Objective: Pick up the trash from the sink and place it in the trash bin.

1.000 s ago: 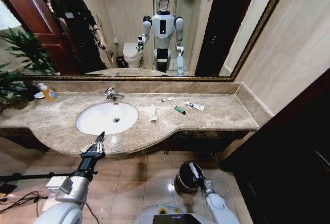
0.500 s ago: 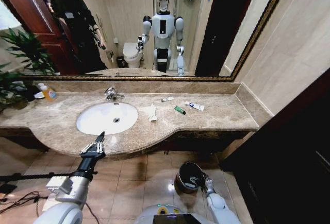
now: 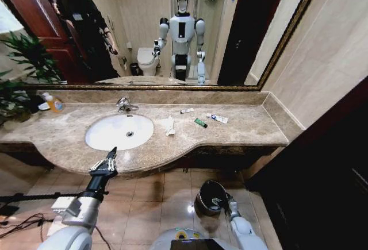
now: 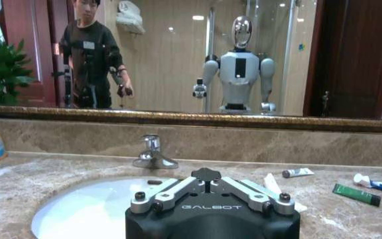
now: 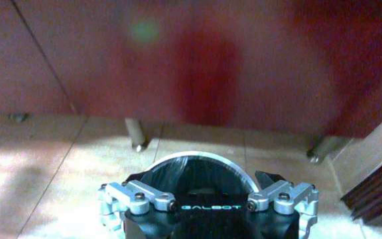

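right gripper (image 3: 221,202) low centre, over bin (image 3: 202,199) for a drop, jaws spread, empty | left gripper (image 3: 105,163) lower left at sink (image 3: 92,142) edge, jaws shut, empty | tissue (image 3: 168,126), tubes on counter

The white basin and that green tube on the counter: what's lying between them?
A crumpled white tissue lies on the marble between the basin and the green tube, seen in the head view.
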Controlling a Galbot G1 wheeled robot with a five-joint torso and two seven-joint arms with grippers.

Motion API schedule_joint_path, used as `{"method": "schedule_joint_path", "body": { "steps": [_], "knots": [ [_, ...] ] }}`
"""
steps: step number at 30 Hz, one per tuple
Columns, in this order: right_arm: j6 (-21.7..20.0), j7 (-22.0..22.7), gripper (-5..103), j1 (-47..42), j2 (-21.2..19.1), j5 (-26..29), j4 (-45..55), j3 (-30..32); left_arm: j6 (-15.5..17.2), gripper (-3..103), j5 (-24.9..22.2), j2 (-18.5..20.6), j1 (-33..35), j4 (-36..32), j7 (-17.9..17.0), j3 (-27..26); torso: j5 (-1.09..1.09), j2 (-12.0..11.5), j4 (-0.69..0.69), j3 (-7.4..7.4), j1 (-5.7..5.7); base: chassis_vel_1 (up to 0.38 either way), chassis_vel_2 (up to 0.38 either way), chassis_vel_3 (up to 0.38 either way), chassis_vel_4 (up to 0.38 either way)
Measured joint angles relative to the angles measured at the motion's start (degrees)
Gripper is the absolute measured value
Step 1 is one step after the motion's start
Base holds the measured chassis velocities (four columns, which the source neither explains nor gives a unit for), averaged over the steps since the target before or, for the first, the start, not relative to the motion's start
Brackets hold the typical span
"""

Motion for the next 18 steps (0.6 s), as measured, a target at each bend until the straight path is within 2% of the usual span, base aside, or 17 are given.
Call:
{"method": "schedule_joint_path", "body": {
  "steps": [7,12,16,18],
  "knots": [
    [-1.0,2.4,100,-6.1,-4.6,6.9,12.9,-0.5,0.0,0,0.0,0.0,0.0,0.0,0.0,0.0,-0.01,0.0,-0.01,0.0,0.0,0.0,0.0,0.0,0.0],
    [-2.1,4.3,100,-10.2,-6.1,10.6,21.8,0.3,0.0,0,0.0,0.0,0.0,0.0,0.0,0.0,-0.01,0.0,0.0,0.0,0.0,0.0,0.0,0.0,0.0],
    [-2.5,5.4,100,-16.9,-7.5,13.6,35.2,2.0,0.0,0,0.0,0.0,0.0,0.0,0.0,0.0,-0.01,0.0,-0.01,0.0,0.0,0.0,0.0,0.0,0.0],
    [-2.5,5.5,100,-17.3,-7.5,13.8,36.3,2.1,0.0,0,0.0,0.0,0.0,0.0,0.0,0.0,-0.01,0.0,-0.01,0.0,0.0,0.0,0.0,0.0,0.0]
  ]
}}
